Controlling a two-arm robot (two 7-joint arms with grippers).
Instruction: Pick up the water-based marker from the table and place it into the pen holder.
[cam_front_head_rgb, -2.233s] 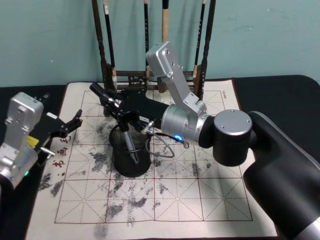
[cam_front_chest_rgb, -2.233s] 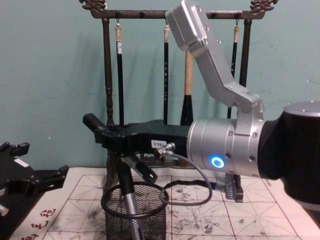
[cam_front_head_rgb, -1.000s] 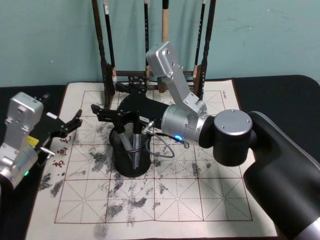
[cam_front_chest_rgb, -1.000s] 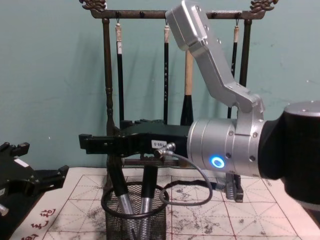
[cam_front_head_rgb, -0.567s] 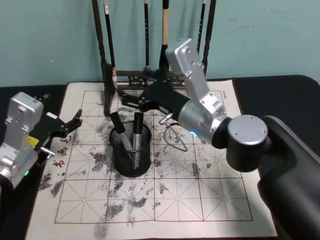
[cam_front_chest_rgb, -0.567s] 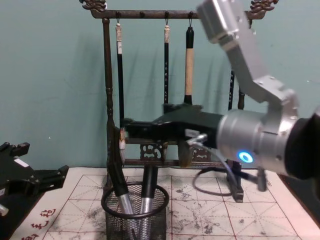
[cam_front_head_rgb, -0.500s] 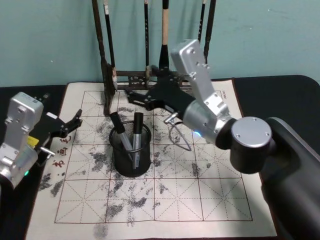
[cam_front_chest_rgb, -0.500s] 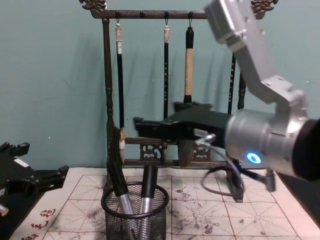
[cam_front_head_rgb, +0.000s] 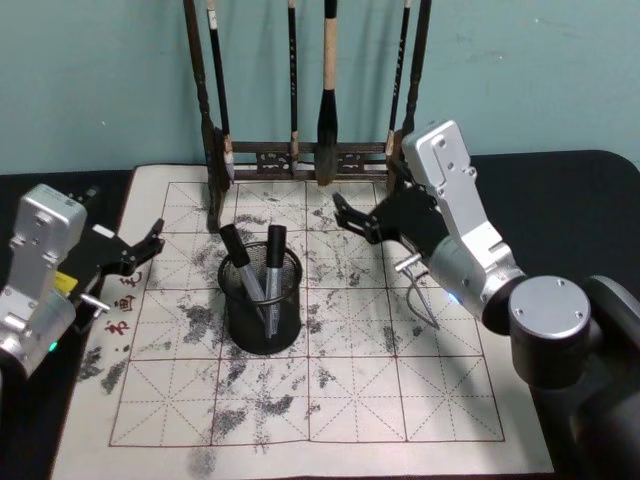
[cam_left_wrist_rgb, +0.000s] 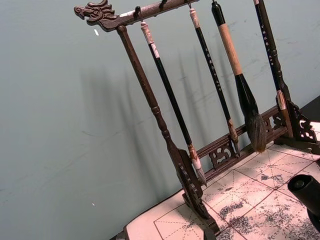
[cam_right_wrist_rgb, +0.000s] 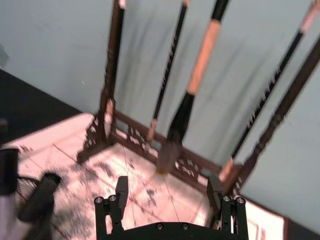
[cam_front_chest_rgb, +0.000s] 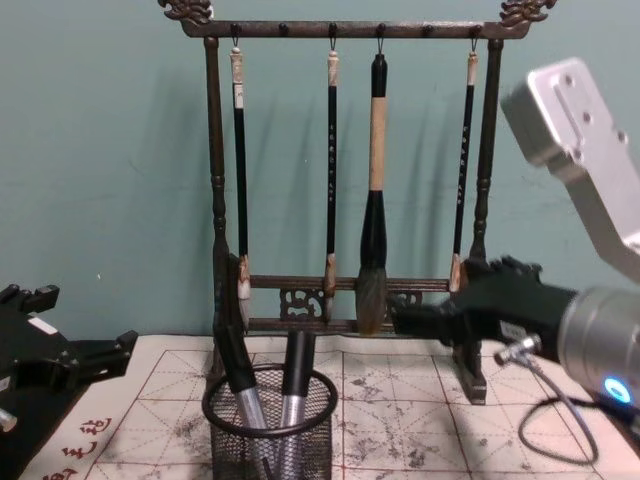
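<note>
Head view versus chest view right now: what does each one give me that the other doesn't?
Head only: the whole mat with its red grid and ink smudges, and the open right gripper seen from above, empty, beside the pen holder.
Chest only: the brush rack's top bar and the hanging brushes full length.
Both: two markers standing in the pen holder, and the left gripper parked open at the left edge.

A tall dark wooden brush rack (cam_front_chest_rgb: 215, 180) stands at the far edge of the mat, before a teal wall (cam_front_chest_rgb: 100, 150). 4 calligraphy brushes (cam_front_chest_rgb: 374, 190) hang from its top bar, tips down; the third has a thick tan handle.
</note>
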